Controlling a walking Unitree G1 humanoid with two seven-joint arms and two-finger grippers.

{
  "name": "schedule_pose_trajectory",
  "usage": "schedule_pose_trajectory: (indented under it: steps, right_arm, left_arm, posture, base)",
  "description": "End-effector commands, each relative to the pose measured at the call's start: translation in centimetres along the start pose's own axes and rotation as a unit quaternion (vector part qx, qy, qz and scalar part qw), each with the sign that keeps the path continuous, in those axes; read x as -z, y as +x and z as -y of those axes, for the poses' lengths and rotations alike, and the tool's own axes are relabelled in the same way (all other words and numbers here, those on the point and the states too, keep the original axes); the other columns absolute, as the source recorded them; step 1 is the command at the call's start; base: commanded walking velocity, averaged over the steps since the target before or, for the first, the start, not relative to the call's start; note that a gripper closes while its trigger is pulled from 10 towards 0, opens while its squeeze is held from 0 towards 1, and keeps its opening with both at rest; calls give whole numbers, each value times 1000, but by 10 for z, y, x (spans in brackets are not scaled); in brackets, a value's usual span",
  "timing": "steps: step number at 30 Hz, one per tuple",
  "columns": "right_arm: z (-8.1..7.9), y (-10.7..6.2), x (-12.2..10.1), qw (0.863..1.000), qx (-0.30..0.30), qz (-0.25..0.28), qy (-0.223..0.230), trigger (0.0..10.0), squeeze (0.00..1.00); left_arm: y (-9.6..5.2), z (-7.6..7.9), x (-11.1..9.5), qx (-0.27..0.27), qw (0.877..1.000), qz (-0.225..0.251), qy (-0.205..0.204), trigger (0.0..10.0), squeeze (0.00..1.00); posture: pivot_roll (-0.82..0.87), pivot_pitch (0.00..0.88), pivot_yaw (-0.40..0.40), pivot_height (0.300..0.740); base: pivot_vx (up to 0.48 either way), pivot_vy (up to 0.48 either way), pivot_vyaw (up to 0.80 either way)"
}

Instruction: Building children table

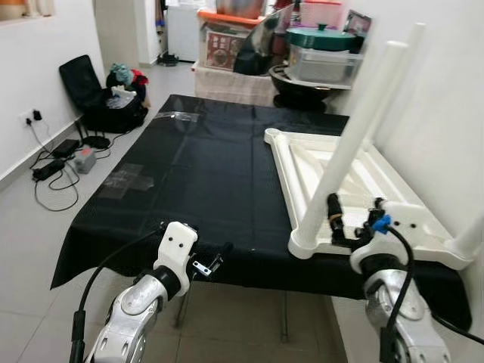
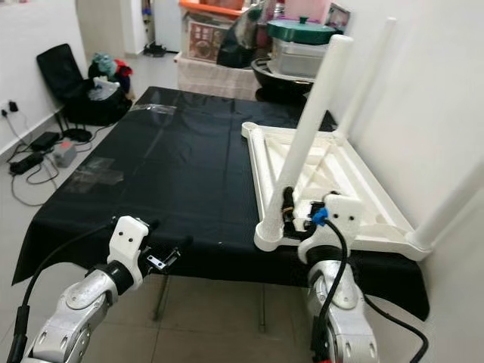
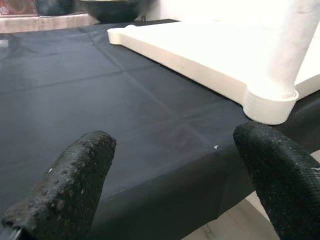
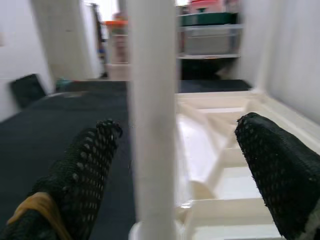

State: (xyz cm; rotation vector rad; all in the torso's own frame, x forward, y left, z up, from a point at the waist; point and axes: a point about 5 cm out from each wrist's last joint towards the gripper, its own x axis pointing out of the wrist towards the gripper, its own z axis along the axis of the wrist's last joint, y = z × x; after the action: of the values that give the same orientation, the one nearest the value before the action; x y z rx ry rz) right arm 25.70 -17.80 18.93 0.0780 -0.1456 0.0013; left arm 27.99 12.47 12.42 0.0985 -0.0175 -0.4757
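The right gripper (image 4: 175, 170) sits at the near corner of the upturned white tabletop (image 1: 355, 189) on the black-covered table (image 1: 204, 174), fingers apart just short of the upright leg (image 1: 352, 140) — its long axis vertical. The left gripper (image 1: 214, 264) hovers open, well apart.

Your two head views look forward and down from above both arms, sharing the black plastic-covered table (image 1: 197, 174). Your right wrist view sits close behind the upright white plastic leg (image 4: 152, 120); your left wrist view skims the black cover.
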Motion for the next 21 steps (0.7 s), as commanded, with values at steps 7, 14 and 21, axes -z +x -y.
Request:
schedule_pose_trajectory:
  steps: [7, 14, 21]
  right_arm:
    - [-16, -21, 10, 992, -115, -42, -11, 10000, 1000]
    - [3, -17, 17, 998, -12, -63, -28, 10000, 1000]
    - [7, -16, 14, 998, 2, -56, -16, 10000, 1000]
  left_arm:
    - [0, -15, 1, -44, 999, -2, -1, 10000, 0]
    - [1, -21, 0, -60, 998, -2, 5, 10000, 0]
    - [2, -28, 1, -86, 996, -3, 4, 10000, 0]
  posture:
    - [20, 0, -89, 740]
    - [18, 0, -82, 740]
    - [16, 0, -80, 740]
  base:
    - [0, 0, 0]
    - [0, 0, 0]
    - [0, 0, 0]
